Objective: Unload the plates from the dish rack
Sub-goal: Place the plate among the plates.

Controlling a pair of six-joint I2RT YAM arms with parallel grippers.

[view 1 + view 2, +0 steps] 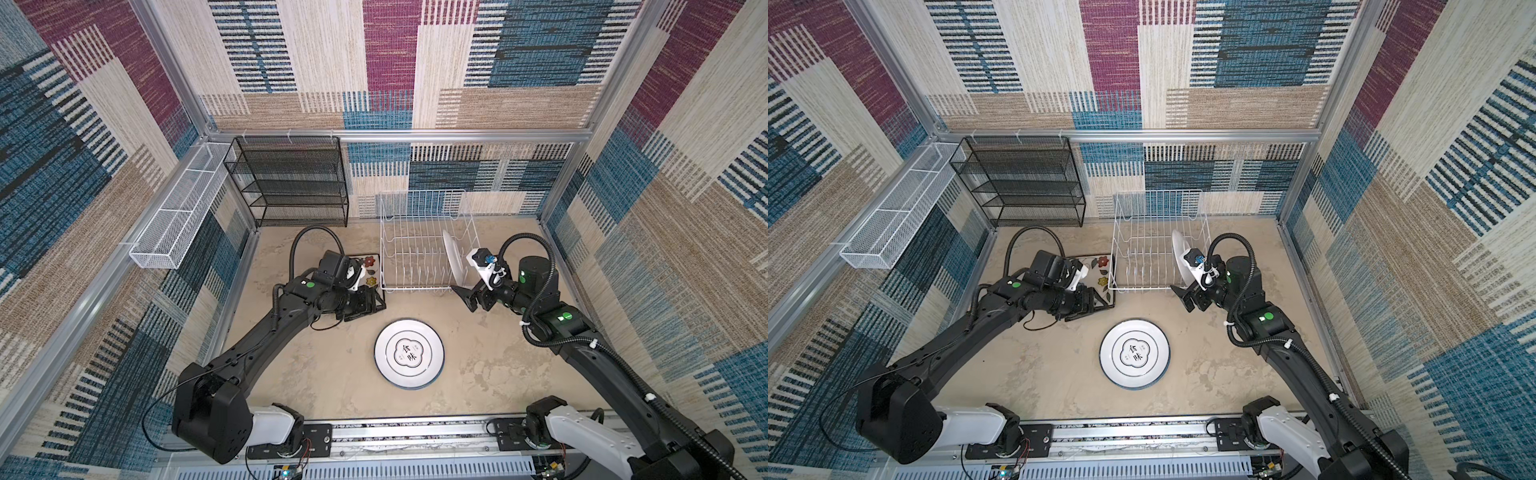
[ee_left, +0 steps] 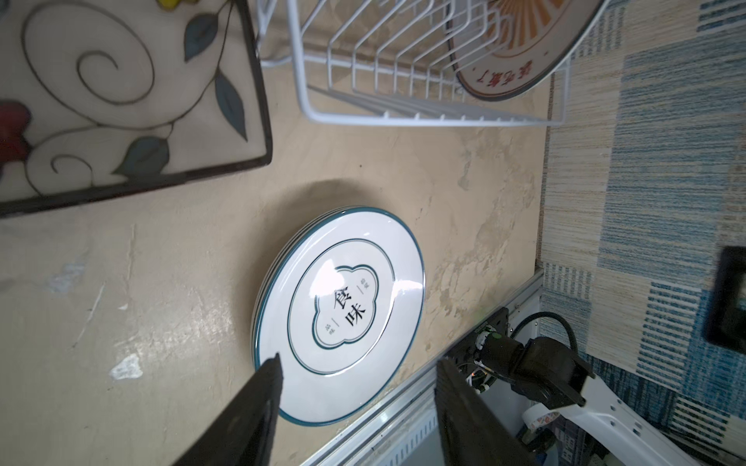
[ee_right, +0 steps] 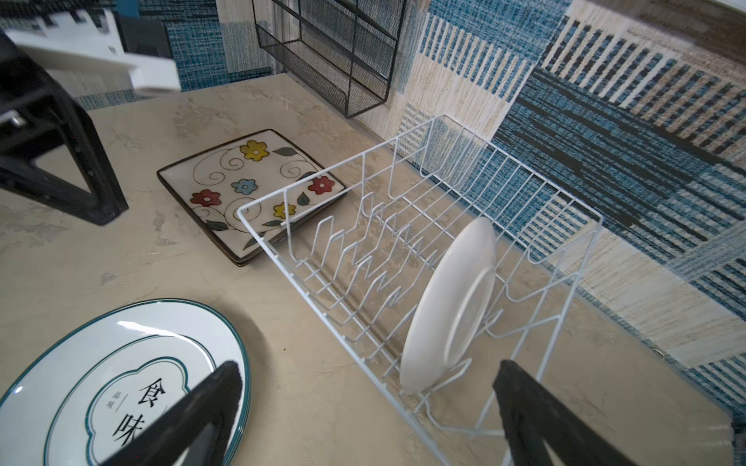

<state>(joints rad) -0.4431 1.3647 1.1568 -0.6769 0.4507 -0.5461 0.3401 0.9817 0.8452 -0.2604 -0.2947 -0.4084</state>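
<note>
Your right gripper (image 3: 369,373) hangs spread wide and empty at the near right corner of the rack (image 1: 415,288). The one plate (image 3: 448,306) in the rack stands on edge in the end slots just beyond the fingertips, white back toward them, untouched. Your left gripper (image 2: 359,361) is parted too, nothing between the jaws, well above the table (image 1: 324,374) at the near edge of the square stack (image 1: 371,270) lying flat just left of the rack; the round stack (image 1: 409,353) lies flat in front of the rack, between the two arms.
</note>
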